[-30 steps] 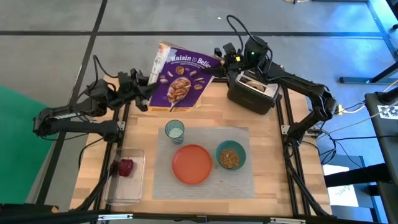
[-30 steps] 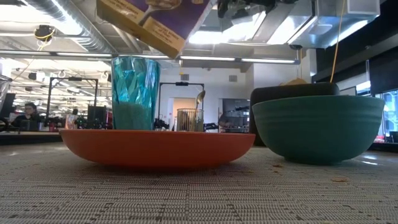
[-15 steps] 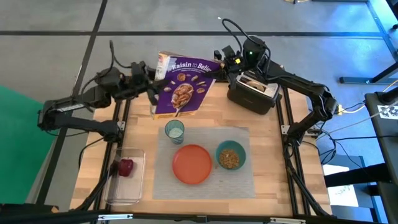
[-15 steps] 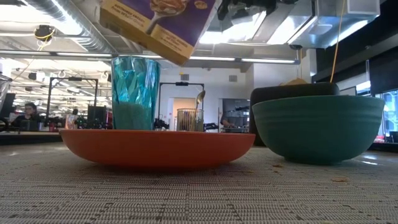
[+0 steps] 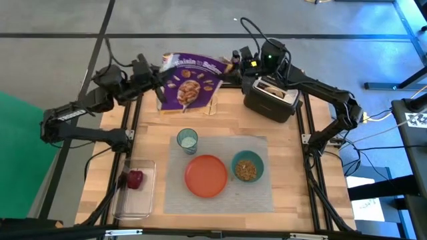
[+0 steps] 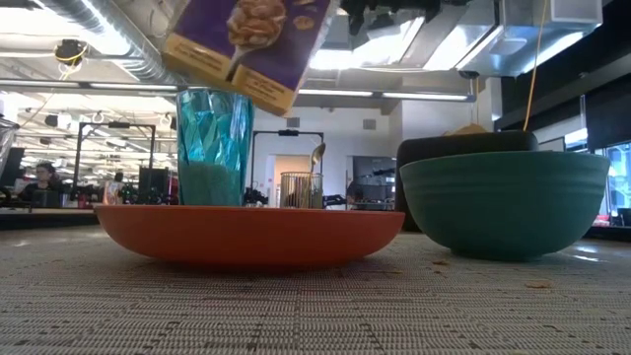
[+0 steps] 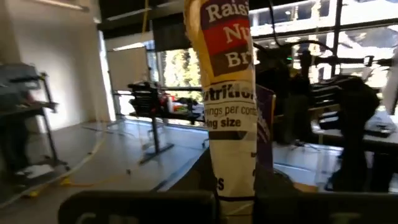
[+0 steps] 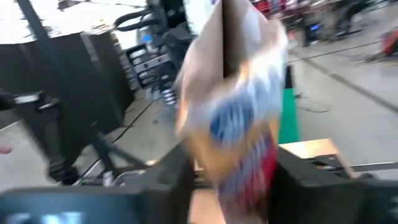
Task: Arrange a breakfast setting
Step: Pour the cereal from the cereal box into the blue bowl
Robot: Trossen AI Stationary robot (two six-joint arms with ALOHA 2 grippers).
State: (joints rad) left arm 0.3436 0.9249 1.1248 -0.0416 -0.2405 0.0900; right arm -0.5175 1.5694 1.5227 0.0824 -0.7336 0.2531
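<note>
The purple cereal box [image 5: 190, 81] hangs tilted over the table's far edge, between my two grippers. My left gripper [image 5: 158, 85] is shut on its left side. My right gripper [image 8: 233, 186] stands open at the box's right end, one finger on either side with a gap showing. On the grey placemat [image 5: 260, 197] sit the orange plate [image 5: 205, 176] and the teal bowl [image 5: 247, 168] with brown cereal. The pale blue cup [image 5: 187, 139] stands at the mat's far left corner. The red fruit [image 5: 135, 179] lies in a clear tray. A gold spoon [image 6: 315, 156] stands in a wire holder. My left gripper pinches the box between its two fingers at the narrow printed side panel [image 7: 233, 180], one finger on each broad face. The fingers come level from the table's left. The box is lifted clear of the table and tilted, its lower corner [image 6: 251, 94] above the cup.
The black toaster [image 5: 270, 99] stands at the far right corner, something pale in its slot. The clear tray [image 5: 137, 190] lies at the near left. Bare wood shows between the mat and the far edge. People and desks show in the room beyond.
My left gripper has swung toward the far edge and up against the box's left side. The box has turned somewhat but is still held tilted above the table. It has also shifted toward the far edge, with its right end staying near my right gripper.
</note>
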